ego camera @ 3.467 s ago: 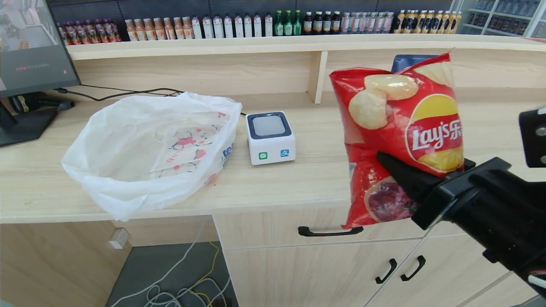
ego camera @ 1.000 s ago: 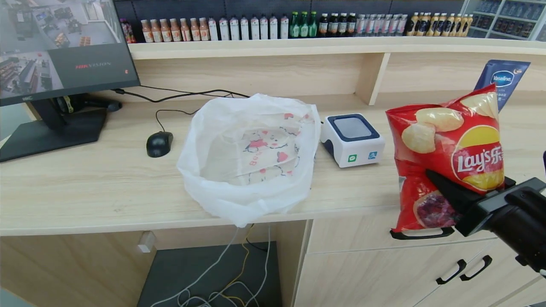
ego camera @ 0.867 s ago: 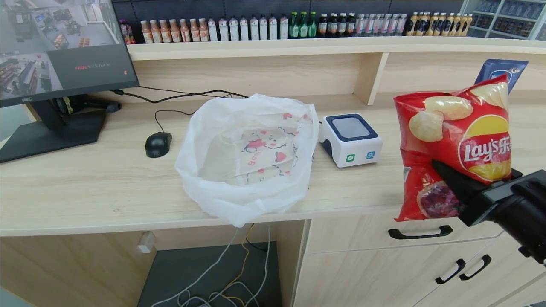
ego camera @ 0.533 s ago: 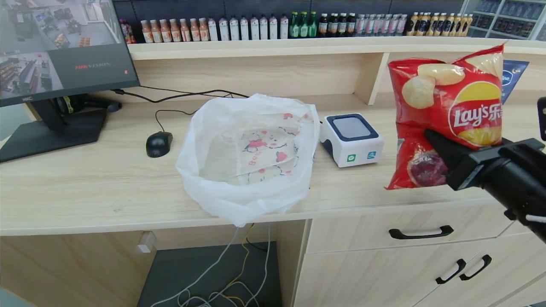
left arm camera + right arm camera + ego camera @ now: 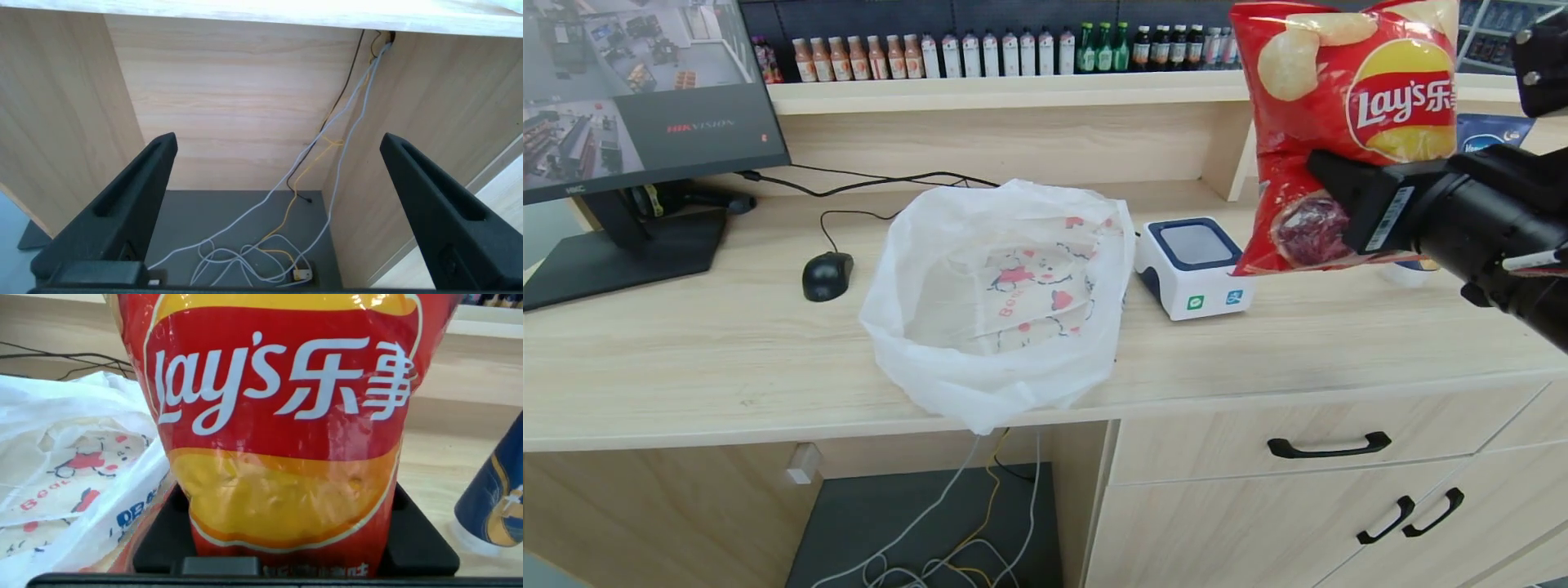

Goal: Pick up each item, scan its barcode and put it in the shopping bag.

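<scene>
Right gripper [image 5: 1335, 175] pinching chip bag [image 5: 1347, 82] near its lower end, bag upright in air at 1 o'clock from scanner [image 5: 1194, 265], top edge cut off, back face hidden, left gripper [image 5: 278, 143] spread.

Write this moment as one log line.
right gripper: shut on chip bag, right of scanner | left gripper: open, below counter edge | shopping bag: open on counter

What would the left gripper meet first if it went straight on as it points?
The open left gripper would probably meet the light wooden back panel under the counter; the grey and yellow cables beside that line may come first, depth unclear.
</scene>
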Robot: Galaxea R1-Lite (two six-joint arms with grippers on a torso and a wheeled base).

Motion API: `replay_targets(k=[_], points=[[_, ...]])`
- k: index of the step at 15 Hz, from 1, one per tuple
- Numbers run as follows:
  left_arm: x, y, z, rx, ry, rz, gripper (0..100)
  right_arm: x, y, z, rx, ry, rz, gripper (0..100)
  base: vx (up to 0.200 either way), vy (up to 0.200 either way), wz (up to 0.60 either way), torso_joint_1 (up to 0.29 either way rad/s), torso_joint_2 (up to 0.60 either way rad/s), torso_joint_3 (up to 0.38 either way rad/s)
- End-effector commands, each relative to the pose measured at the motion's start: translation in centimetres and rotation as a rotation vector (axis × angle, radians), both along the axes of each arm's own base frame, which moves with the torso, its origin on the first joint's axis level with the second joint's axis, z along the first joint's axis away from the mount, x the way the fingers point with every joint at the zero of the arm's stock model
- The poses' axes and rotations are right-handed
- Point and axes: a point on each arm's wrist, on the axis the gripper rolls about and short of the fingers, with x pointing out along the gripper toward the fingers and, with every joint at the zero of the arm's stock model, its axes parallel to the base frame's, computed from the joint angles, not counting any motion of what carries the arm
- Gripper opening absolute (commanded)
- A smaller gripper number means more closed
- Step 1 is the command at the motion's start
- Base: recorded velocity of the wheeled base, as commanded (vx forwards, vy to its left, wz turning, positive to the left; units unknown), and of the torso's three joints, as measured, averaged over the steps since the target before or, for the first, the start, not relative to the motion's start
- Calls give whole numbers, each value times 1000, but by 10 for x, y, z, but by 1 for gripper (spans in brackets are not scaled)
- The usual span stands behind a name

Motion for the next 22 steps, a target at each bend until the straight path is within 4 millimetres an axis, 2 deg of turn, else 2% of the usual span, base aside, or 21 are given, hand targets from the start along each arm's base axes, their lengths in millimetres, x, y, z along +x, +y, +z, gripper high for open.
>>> replay_targets(k=[1,3,7,22], points=[[0,0,0,0,0,1,100,8,6,5,4,-7,3,0,0,0,0,0,0,0],[0,0,0,0,0,-1,100,17,17,5,-12,21,20,0,0,0,0,0,0,0],[0,0,0,0,0,1,100,38,30,-13,-41,78,13,0,0,0,0,0,0,0],[0,0,0,0,0,1,100,56,40,-45,-48,98,-49,0,0,0,0,0,0,0]])
